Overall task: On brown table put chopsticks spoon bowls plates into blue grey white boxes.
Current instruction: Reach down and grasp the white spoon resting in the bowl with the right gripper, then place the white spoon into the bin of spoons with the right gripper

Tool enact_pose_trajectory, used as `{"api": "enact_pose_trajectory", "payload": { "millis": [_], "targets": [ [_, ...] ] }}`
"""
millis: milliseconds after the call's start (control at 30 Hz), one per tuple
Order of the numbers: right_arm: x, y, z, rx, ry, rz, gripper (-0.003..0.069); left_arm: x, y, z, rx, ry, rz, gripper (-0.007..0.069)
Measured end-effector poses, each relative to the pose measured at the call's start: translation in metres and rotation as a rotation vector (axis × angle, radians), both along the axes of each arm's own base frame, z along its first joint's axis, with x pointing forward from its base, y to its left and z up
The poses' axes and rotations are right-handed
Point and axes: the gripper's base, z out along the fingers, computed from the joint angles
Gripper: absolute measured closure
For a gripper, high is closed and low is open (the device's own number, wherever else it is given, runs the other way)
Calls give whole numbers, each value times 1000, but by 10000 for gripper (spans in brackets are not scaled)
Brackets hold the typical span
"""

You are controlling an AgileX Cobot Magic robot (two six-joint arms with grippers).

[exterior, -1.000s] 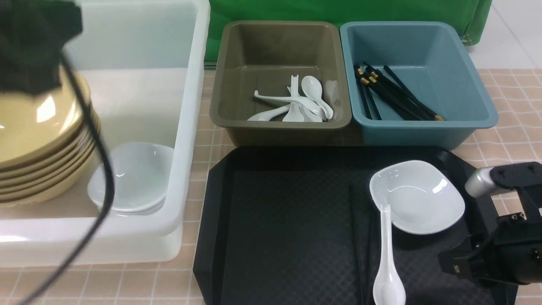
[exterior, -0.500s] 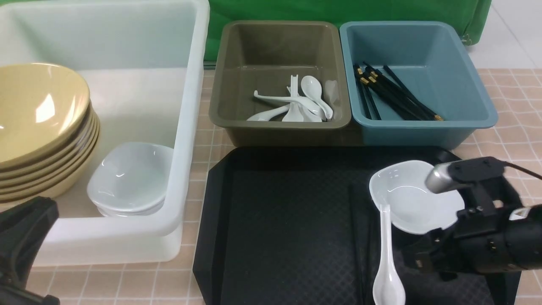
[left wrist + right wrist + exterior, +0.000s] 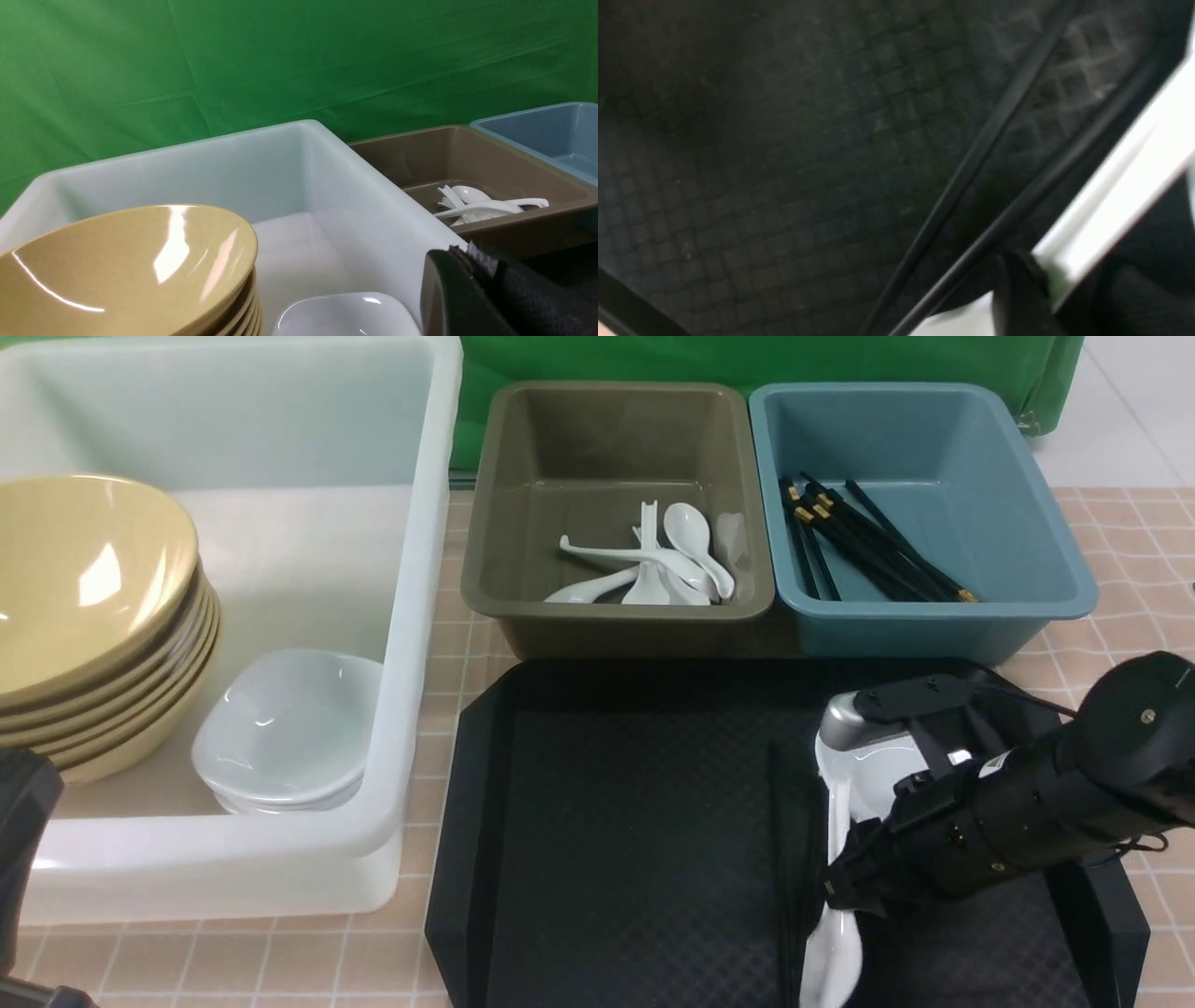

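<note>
- Right tool point(image 3: 843, 889) has swung in from the black tray's point(image 3: 607, 821) right edge, now low over the spoon point(image 3: 829, 961) handle, beside the plate point(image 3: 864, 761).
- Wrist view blurred: can't tell whether it grips the handle.
- Left tool point(image 3: 469, 291) has pulled back from the white tub point(image 3: 411, 616), clenched.
- Spoon on the tray. My guess is it goes to the olive-grey bin point(image 3: 616, 621) next.

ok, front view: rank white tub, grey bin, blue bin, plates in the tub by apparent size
1. white tub
2. grey bin and blue bin: look alike, not ranked
3. plates
</note>
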Motion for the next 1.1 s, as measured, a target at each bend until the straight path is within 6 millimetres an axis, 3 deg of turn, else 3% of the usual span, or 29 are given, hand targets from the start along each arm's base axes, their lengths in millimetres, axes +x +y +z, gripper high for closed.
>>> {"api": "enact_pose_trajectory", "payload": {
  "millis": [67,100,167,433,567,667,767,867,933,1000,1100],
  "targets": [
    [1,0,1,0,-4,10,496,0,0,0,0,0,0,634],
    [1,1,2,-1,-15,21,559,0,0,0,-1,0,0,633],
    [0,0,4,-5,-21,40,596,0,0,0,-1,-1,0,633],
    [5,1,35,-39,-126,149,603,0,0,0,-1,-1,1,633],
    [23,10,68,-23,-251,177,603,0,0,1,-2,-8,3,633],
    [39,19,91,-2,-387,157,603,0,0,1,-2,-8,3,633],
    [74,40,127,37,-689,63,603,0,0,1,-3,-12,4,632],
    [102,58,140,45,-899,-12,601,0,0,1,-4,-14,5,631],
    [119,69,139,34,-983,-33,593,0,0,1,-4,-14,5,631],
    [144,85,125,-13,-1015,11,554,0,1,1,-4,-15,5,631],
    [162,96,109,-48,-980,88,454,0,1,1,-4,-15,5,631]
  ]
}}
